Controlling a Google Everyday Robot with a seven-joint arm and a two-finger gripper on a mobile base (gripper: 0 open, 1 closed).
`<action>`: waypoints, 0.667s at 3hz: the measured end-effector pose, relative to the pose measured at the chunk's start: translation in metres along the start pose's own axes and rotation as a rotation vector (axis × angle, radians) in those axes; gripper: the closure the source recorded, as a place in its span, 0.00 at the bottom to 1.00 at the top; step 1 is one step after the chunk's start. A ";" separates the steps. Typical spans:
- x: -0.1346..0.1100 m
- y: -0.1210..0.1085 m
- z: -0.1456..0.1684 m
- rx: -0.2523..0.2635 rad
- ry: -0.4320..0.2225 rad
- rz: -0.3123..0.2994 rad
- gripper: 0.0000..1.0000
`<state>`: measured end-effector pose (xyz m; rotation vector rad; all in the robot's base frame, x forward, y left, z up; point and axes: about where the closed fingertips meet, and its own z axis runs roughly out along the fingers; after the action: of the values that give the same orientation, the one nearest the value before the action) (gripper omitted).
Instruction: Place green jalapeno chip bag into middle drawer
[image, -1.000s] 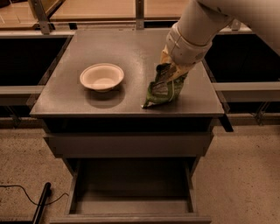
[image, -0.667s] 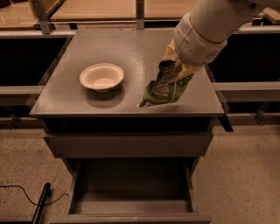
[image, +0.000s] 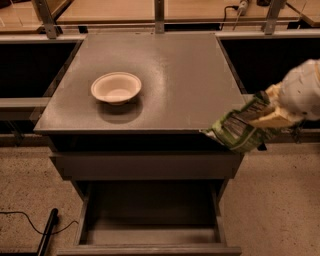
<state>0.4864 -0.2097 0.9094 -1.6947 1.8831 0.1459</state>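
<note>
Noted a speckled beige floor under a grey cabinet, with wooden benches behind the cabinet. Found 1 cream bowl upright on the cabinet top, left of centre. Saw the gripper just off the cabinet's front right corner, a little above the height of the top, on a white arm reaching in from the right of the cabinet. Found its jaws clamped on the green jalapeno chip bag, held tilted in the air, its lower end overlapping the cabinet's front right corner; could not tell whether touching it. Saw the middle drawer pulled out low on the cabinet's front, below 1 shut drawer front. Noticed a black cable on the floor left of the cabinet.
</note>
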 end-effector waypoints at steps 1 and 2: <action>0.019 0.011 0.003 -0.010 -0.070 0.106 1.00; 0.018 0.011 0.003 -0.010 -0.070 0.104 1.00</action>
<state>0.4768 -0.2222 0.8947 -1.5780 1.9218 0.2527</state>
